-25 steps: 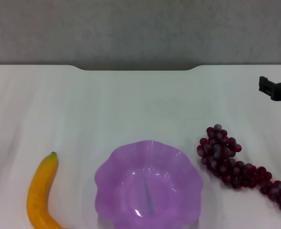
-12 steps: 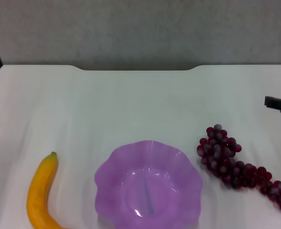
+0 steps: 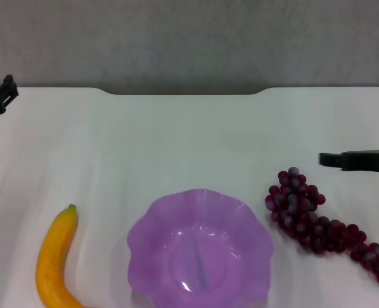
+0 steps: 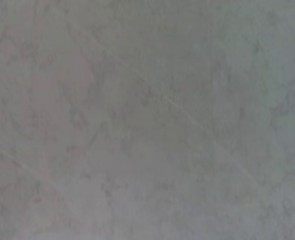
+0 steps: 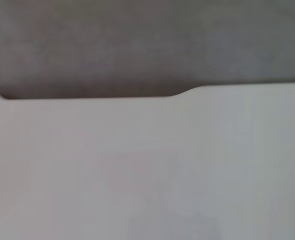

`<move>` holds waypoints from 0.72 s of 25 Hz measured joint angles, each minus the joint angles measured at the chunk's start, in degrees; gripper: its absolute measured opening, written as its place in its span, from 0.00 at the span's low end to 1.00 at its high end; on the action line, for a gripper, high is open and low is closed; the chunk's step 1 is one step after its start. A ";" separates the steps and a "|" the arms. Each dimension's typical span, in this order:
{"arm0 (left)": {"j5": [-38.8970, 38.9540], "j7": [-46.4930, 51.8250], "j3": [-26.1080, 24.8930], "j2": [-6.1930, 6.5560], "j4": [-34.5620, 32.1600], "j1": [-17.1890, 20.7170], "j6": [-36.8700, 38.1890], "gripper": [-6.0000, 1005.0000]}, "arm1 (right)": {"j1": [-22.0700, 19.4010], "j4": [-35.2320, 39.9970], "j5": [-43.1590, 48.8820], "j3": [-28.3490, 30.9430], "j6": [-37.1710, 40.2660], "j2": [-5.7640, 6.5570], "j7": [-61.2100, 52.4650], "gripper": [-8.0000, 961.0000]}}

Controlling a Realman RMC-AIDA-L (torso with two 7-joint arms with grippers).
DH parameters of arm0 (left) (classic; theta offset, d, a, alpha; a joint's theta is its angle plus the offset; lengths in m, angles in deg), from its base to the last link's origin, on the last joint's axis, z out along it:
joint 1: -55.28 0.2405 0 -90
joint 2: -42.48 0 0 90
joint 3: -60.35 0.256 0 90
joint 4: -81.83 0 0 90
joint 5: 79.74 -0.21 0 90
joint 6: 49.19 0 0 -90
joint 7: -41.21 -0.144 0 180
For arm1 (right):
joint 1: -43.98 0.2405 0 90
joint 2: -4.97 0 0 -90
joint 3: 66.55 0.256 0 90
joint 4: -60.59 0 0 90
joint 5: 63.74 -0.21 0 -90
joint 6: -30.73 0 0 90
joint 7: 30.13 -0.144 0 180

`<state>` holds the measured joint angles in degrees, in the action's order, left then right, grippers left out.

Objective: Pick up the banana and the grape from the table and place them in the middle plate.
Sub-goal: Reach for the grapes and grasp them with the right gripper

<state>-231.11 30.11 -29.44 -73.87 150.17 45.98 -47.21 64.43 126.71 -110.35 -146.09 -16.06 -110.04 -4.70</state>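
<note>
One banana (image 3: 53, 260) being seen lying at the surface's (image 3: 176, 141) near left, one middle plate (image 3: 200, 249) just beside it, one grape (image 3: 318, 224) bunch lying right, right gripper (image 3: 331, 160) being held just beyond it, left gripper (image 3: 3, 96) far left, jaws' state being untellable.

Bare table (image 3: 189, 141) beyond the middle plate (image 3: 152, 226), with banana (image 3: 54, 260) and grape (image 3: 318, 224) flanking it.

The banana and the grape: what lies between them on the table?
In the head view, the middle plate lies between the banana and the grape, empty, touching neither.
</note>
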 joint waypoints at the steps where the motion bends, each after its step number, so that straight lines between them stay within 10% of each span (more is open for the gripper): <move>1: 0.01 -0.01 0.00 -0.01 0.09 0.10 -0.02 0.83 | 0.59 -0.86 -1.02 -0.29 0.02 0.00 0.59 0.70; 18: 0.03 -0.24 -0.04 -0.07 0.17 -0.34 -0.40 0.83 | 5.82 -12.59 -6.79 -0.91 0.31 0.14 5.15 0.70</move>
<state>-231.08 29.87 -29.48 -73.95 150.35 45.64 -47.61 70.24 114.12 -117.14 -147.01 -15.76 -109.91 0.44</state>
